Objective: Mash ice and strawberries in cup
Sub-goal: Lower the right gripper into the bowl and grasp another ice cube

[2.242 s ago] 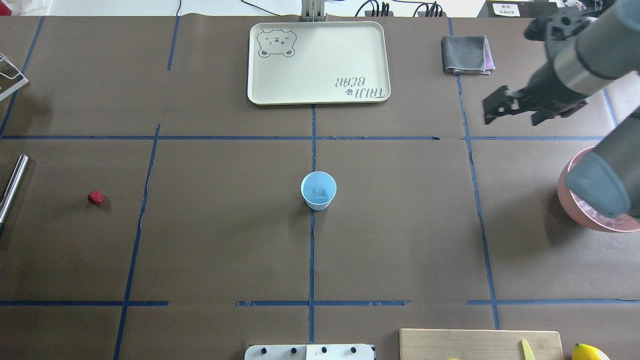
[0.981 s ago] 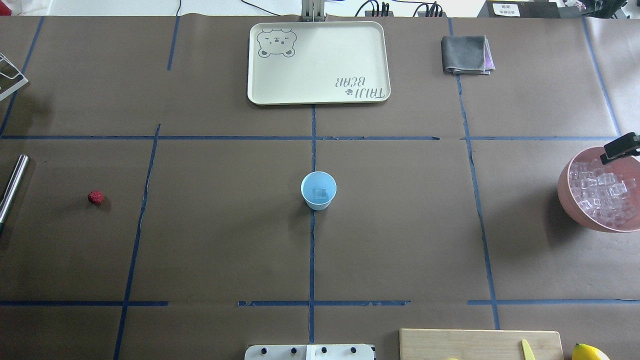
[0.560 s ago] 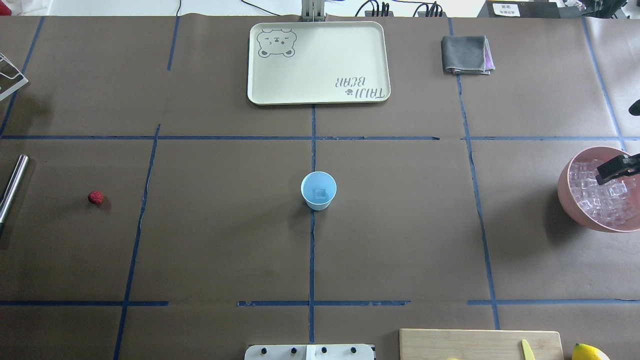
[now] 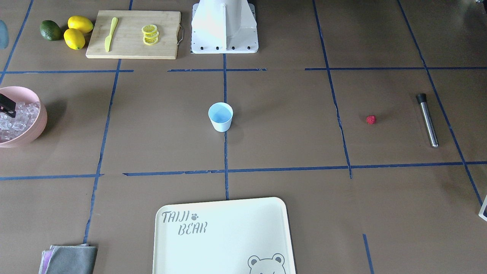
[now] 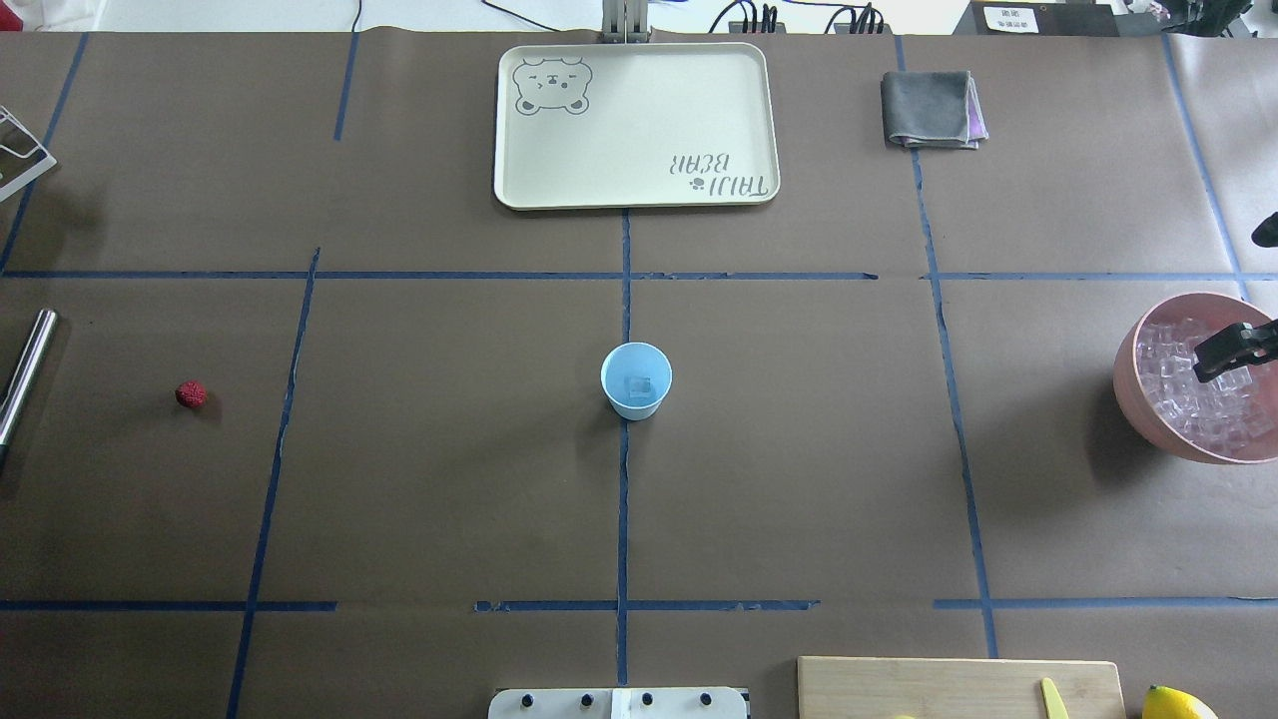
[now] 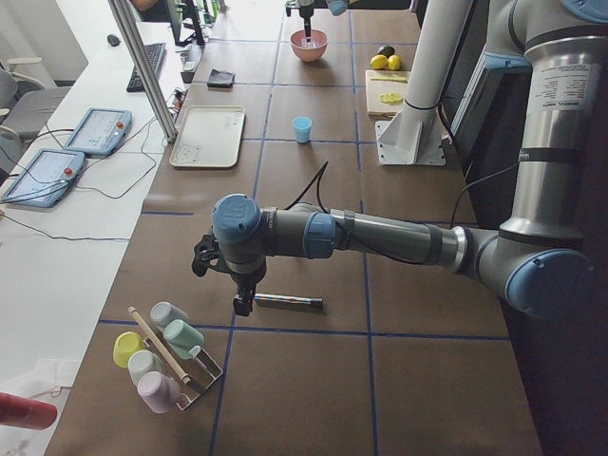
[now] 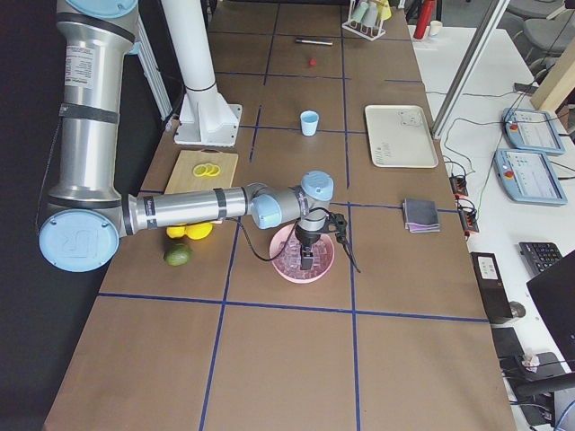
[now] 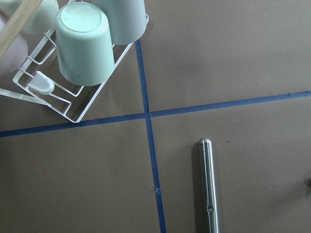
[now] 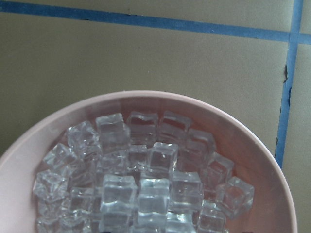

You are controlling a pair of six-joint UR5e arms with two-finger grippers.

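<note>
- Well, I counted one small light-blue tapered cup (image 5: 636, 379) at the table's middle, with one clear ice cube (image 5: 639, 386) inside it.
- One tiny bumpy red strawberry (image 5: 191, 393) lay well apart from it, near one steel rod (image 4: 428, 121).
- The right gripper (image 7: 307, 263) hung over one pink bowl (image 5: 1133, 419) heaped with ice; its jaws stood wide open.
- The left gripper (image 6: 243, 306) hung by the rod without holding it, and I couldn't tell how its jaws stood.

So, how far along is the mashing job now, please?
Done: one ice cube lies in the cup. In hand: the right gripper hangs over the ice in the pink bowl. Left: the strawberry lies on the table, apart from the cup; nothing is mashed.
</note>
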